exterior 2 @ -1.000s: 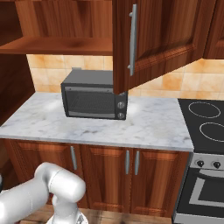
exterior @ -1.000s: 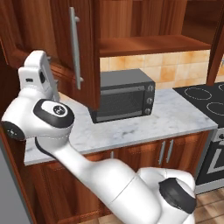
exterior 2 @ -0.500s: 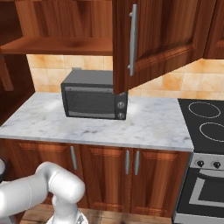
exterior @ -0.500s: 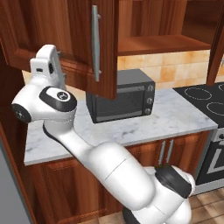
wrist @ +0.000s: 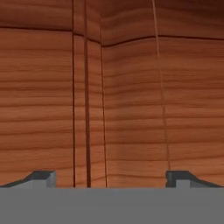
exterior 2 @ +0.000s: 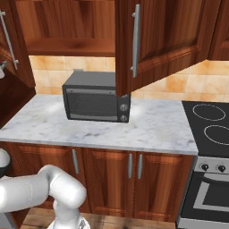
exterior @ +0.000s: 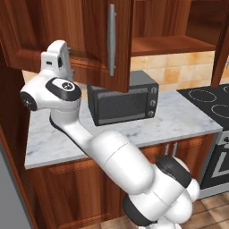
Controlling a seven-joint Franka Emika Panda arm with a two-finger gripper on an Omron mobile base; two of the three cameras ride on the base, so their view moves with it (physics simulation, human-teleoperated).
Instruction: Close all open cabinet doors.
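end effector spread wide and empty, right up against the left cabinet door.
left to right: in the left base view the arm's hand sits in front of the left cabinet door, which hangs part open over the table, its silver bar handle near the free edge; behind it the microwave, then the open shelf, then the right cabinet door, also swung out, with the stove beyond. the hand view has wood grain close in with fingertips wide apart, nothing between them. doors look stiff, glossy, probably slick, hinged so they swing, not lift. best guess: push flat on the panel near the handle side, no grasp needed.
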